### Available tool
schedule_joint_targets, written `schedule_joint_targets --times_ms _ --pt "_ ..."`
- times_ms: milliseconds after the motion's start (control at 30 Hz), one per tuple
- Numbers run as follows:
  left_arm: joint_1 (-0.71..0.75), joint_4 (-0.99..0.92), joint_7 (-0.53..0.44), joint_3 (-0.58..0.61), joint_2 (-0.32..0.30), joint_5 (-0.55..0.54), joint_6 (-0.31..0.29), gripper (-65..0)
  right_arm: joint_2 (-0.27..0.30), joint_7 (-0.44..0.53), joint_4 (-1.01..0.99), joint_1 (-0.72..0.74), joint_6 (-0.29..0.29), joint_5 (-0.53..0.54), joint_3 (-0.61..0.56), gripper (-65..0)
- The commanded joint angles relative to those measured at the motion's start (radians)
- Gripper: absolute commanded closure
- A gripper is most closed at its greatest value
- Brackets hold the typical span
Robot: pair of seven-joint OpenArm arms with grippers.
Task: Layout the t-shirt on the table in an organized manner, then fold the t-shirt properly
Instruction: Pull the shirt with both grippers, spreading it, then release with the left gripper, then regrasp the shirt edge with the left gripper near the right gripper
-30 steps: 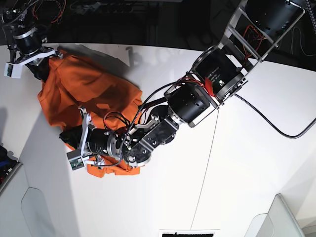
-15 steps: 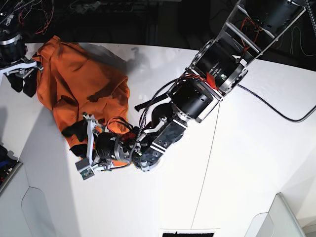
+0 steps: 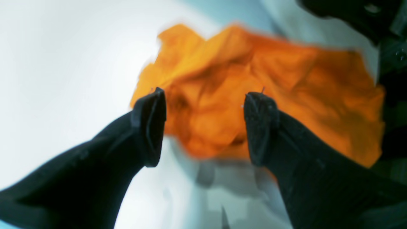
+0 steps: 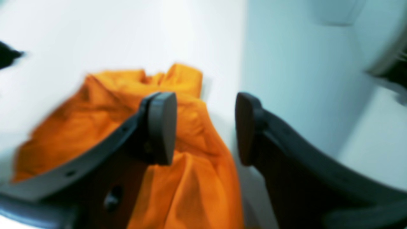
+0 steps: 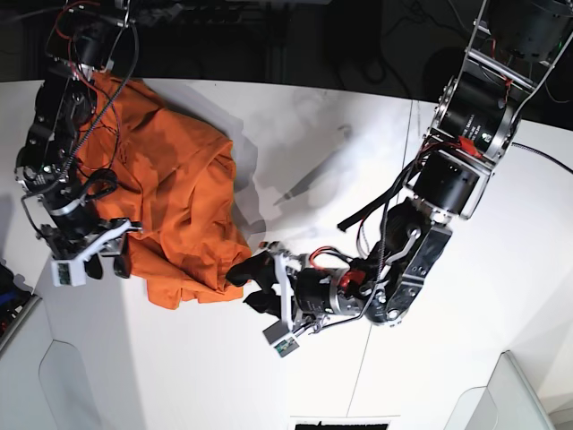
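Observation:
The orange t-shirt lies crumpled in a heap on the left part of the white table. My left gripper is open and empty, just right of the shirt's lower right edge. In the left wrist view, the left gripper stands apart with the shirt lying beyond it. My right gripper is open at the shirt's lower left edge. In the right wrist view, the right gripper hangs over the shirt's edge with nothing held. The neck label is hidden.
A thin dark seam runs across the table right of centre. A grey bin corner sits at the bottom right, and another grey edge at the lower left. The dark area beyond the table's far edge holds cables.
Both grippers have let go of the shirt. The left gripper has moved right, off the shirt's lower edge. The right arm has swung from the far left corner down to the shirt's lower left.

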Motion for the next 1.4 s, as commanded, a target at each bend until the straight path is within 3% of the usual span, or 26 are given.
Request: schedule_joint_targets --times_ms 0,167,367,433,500,533,633,667,700,833,1033,1233,1367 --pt "-0.015 0.016 -0.016 -0.005 -0.01 -0.019 -0.009 -40.6 0.017 0.047 -0.033 0.058 0.0 -0.016 -0.034 -29.6" --pt "0.061 0.016 -0.038 -0.005 -0.034 -0.019 -0.009 -40.6 0.055 0.067 -0.237 0.183 0.0 -0.071 -0.22 -29.6" --pt "0.123 0.01 -0.119 -0.005 0.026 0.05 -0.009 -40.6 0.06 0.069 -0.267 0.215 0.0 -0.128 -0.337 -29.4" --pt "0.138 0.01 -0.133 -0.005 0.051 0.097 -0.009 -40.4 0.06 0.068 -0.269 0.211 -0.004 -0.129 -0.346 -22.6" --pt "0.145 0.01 -0.162 -0.005 0.065 0.136 -0.009 -39.4 0.057 0.068 -0.274 0.212 -0.011 -0.129 -0.346 -7.9" --pt "0.146 0.01 -0.171 -0.005 0.07 0.148 -0.009 -35.0 0.057 0.068 -0.274 0.212 -0.015 -0.129 -0.346 -0.2" --pt "0.145 0.01 -0.183 -0.005 0.072 0.155 -0.009 -5.7 0.06 0.066 -0.274 0.212 -0.014 -0.13 -0.346 0.0" --pt "0.142 0.01 -0.183 -0.005 0.071 0.156 -0.009 0.0 0.064 0.065 -0.274 0.212 -0.016 -0.13 -0.346 0.0" --pt "0.139 0.01 -0.183 -0.008 0.071 0.169 -0.009 0.0 0.069 0.065 -0.274 0.212 -0.024 -0.13 -0.344 0.0" --pt "0.116 0.01 -0.181 -0.078 0.066 0.206 -0.009 0.0 0.103 0.068 -0.271 0.217 -0.106 -0.147 -0.307 0.0" --pt "0.086 0.011 -0.136 -0.224 0.015 0.152 -0.009 0.0 0.173 0.066 -0.27 0.212 -0.108 -0.151 -0.171 0.0" --pt "0.044 0.012 -0.092 -0.237 -0.064 0.067 -0.009 0.0 0.256 0.063 -0.27 0.212 -0.108 -0.06 0.003 0.0" --pt "0.044 0.012 -0.047 -0.237 -0.071 -0.035 -0.009 0.0 0.288 0.016 -0.27 0.212 -0.109 -0.006 0.115 0.0"
